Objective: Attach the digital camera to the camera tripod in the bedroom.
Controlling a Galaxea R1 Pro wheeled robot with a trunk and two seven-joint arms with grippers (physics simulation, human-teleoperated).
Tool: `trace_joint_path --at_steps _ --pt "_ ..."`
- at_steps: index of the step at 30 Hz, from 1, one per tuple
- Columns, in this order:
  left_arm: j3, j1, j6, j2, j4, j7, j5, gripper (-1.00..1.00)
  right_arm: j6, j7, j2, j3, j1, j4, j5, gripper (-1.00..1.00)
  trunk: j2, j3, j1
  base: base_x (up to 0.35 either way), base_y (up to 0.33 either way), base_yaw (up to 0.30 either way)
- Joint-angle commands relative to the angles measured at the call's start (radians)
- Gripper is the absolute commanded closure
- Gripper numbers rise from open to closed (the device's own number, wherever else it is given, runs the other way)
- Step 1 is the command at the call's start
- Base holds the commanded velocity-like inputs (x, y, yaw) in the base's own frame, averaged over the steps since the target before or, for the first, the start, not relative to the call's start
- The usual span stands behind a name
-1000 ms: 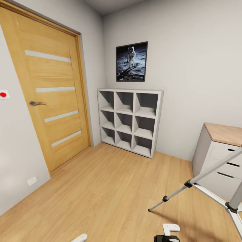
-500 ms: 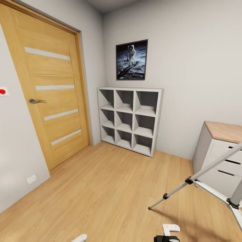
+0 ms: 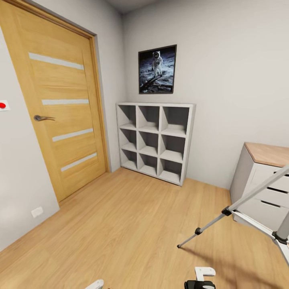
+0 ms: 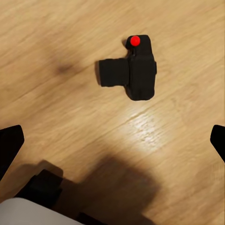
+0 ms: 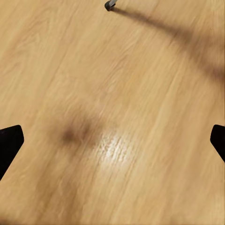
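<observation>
Overhead, the pale-walled bedroom with its light wood plank floor (image 3: 120, 224) holds the silver-legged camera tripod (image 3: 249, 198) beside the wood-topped white chest of drawers (image 3: 263, 176). Below the spread left claw (image 4: 112, 138) lies the small black digital camera (image 4: 136, 70) on the floor, ungrasped. Pickup seems the step in hand: that claw must descend and close; the right claw (image 5: 112, 138) hangs spread too.

Bright, even, sharp renders; soft shadows and a glare patch on the floor (image 5: 112, 145), wide-angle edge stretch
</observation>
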Motion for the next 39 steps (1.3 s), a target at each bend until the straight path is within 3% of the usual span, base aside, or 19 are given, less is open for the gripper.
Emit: trace_joint_path --at_steps 1,11,16,18,21,39 --pt "0.003 0.0 0.005 -0.001 -0.002 0.003 0.006 -1.0 0.006 -0.005 0.001 0.0 0.0 -0.002 0.001 -1.0 -0.008 -0.004 0.004 0.0 0.0 0.0" --pt "0.005 0.0 0.003 -0.003 -0.004 0.01 0.004 -1.0 0.007 -0.026 0.0 -0.008 0.0 -0.017 -0.003 -1.0 -0.078 -0.036 0.042 0.0 0.0 0.0" --pt "0.01 0.0 0.001 -0.002 -0.01 0.008 0.01 -1.0 0.0 -0.025 -0.001 -0.012 -0.001 -0.113 -0.006 -1.0 -0.113 -0.051 0.061 0.0 0.0 0.0" --pt "0.012 0.0 0.001 -0.002 -0.04 0.006 0.013 -1.0 -0.005 -0.027 0.004 -0.015 -0.001 -0.224 -0.012 -1.0 -0.127 -0.058 0.069 0.0 0.0 0.0" --pt "0.014 0.0 0.001 -0.002 -0.07 0.006 0.014 -1.0 -0.004 -0.023 0.004 -0.017 -0.001 -0.271 -0.016 -1.0 -0.148 -0.067 0.081 0.0 0.0 0.0" --pt "0.013 0.0 0.0 -0.003 -0.093 0.008 0.015 -1.0 -0.003 -0.02 -0.004 -0.013 -0.001 -0.308 -0.005 -1.0 -0.274 -0.123 0.15 0.0 0.0 0.0"
